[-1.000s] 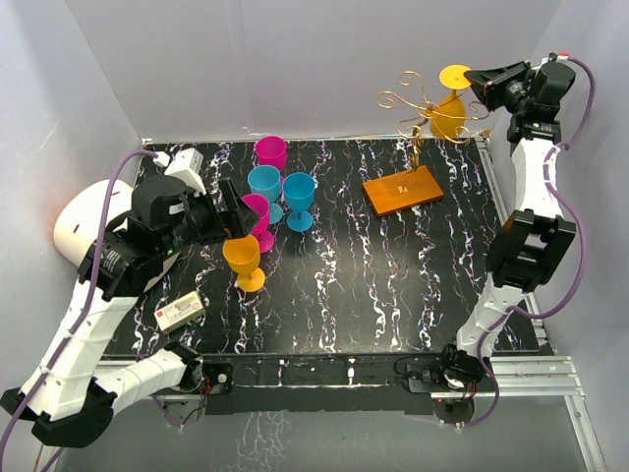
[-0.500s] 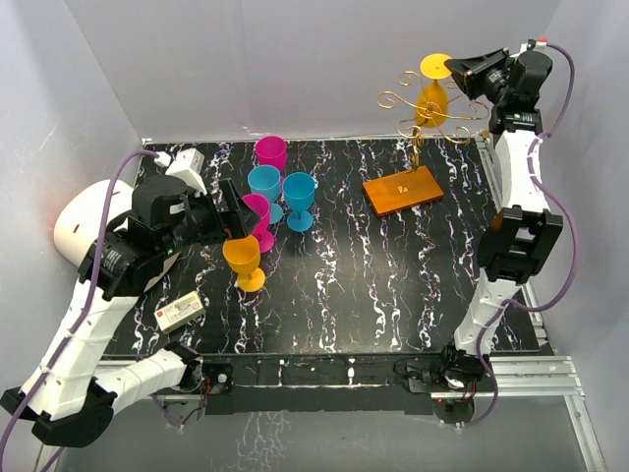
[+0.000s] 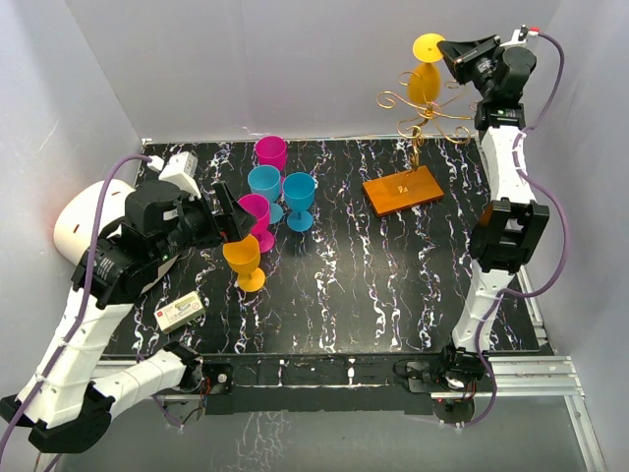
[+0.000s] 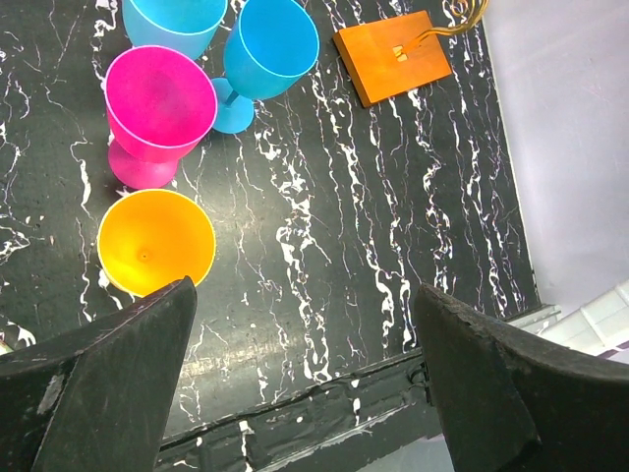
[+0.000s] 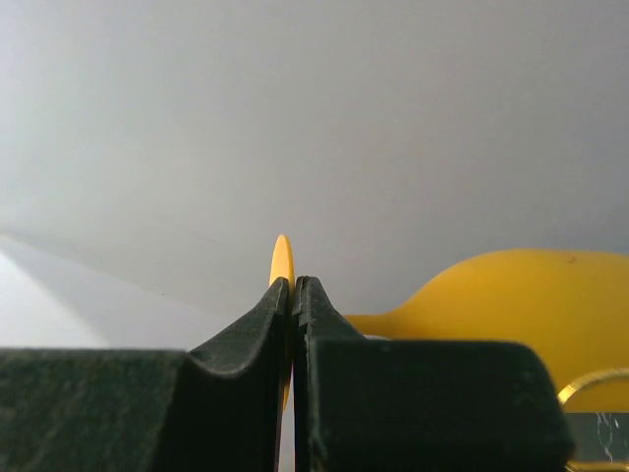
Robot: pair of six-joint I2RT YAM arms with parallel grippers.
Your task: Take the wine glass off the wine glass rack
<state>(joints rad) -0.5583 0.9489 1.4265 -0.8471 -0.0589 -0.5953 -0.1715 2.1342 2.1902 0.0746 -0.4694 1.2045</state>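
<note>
The gold wire wine glass rack (image 3: pixel 425 106) stands on its orange base (image 3: pixel 403 189) at the back right; the base also shows in the left wrist view (image 4: pixel 391 55). My right gripper (image 3: pixel 444 51) is shut on the round foot of a yellow wine glass (image 3: pixel 425 81), held upside down with its bowl still at the rack's curled arms. In the right wrist view the pads (image 5: pixel 278 305) pinch the thin foot edge (image 5: pixel 282 256), with the bowl (image 5: pixel 531 295) to the right. My left gripper (image 3: pixel 232 210) is open and empty above the cups at the left.
Several plastic glasses stand at the left: an orange one (image 3: pixel 243 260), two pink (image 3: pixel 270 151) and two blue (image 3: pixel 299 198). A small white box (image 3: pixel 179 312) lies near the front left edge. Grey walls close in the back and sides.
My right gripper has carried the yellow glass up and to the left, from beside the rack's right arm to behind the rack's middle. The left arm has barely moved.
</note>
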